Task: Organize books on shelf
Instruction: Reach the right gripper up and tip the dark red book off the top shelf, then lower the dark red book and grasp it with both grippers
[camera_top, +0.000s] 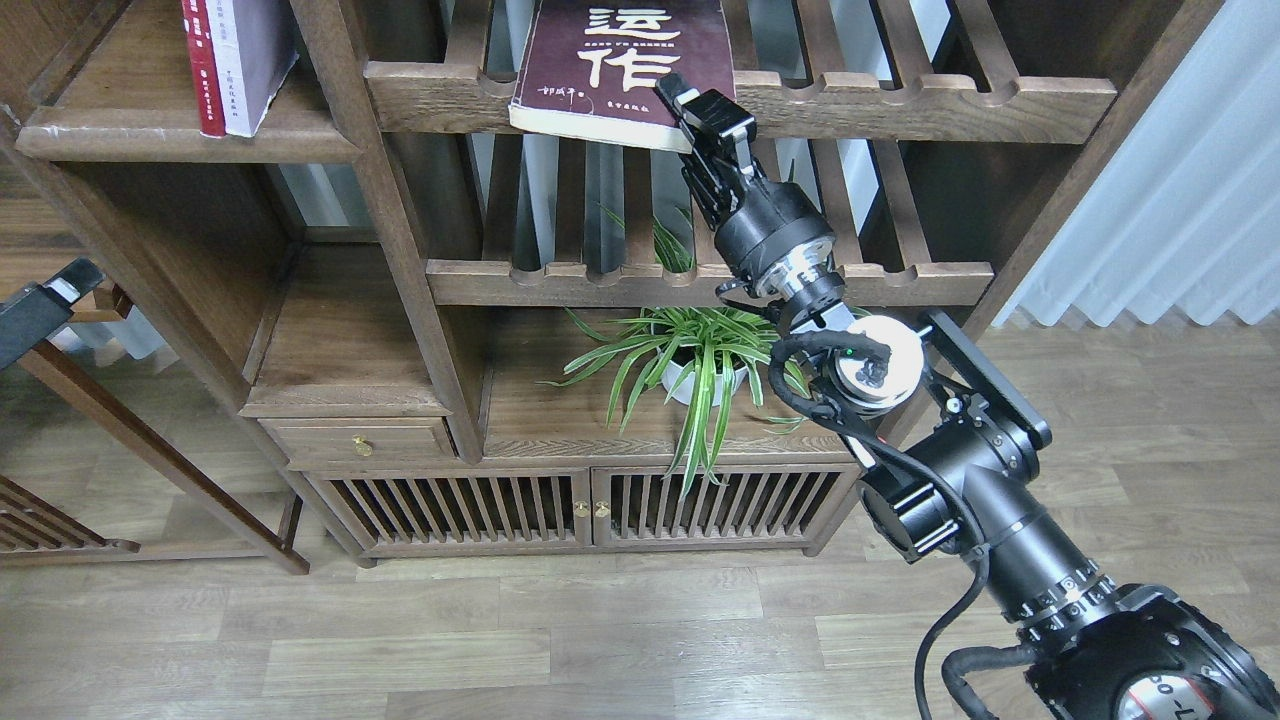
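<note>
Now my right gripper (688, 122) clamps the maroon book's (625, 65) lower right corner; it lies on the slatted rack (900, 100). Red book (203, 65) and lavender-white book (250, 60) stand on the shelf (150, 135), upper left.

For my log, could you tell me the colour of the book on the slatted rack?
Maroon book, large white characters; head view.

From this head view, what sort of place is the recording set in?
Probably a home living room or study: a dark wooden bookcase holding books, a potted plant above its slatted cabinet doors, wood-plank flooring and a pale curtain.
</note>
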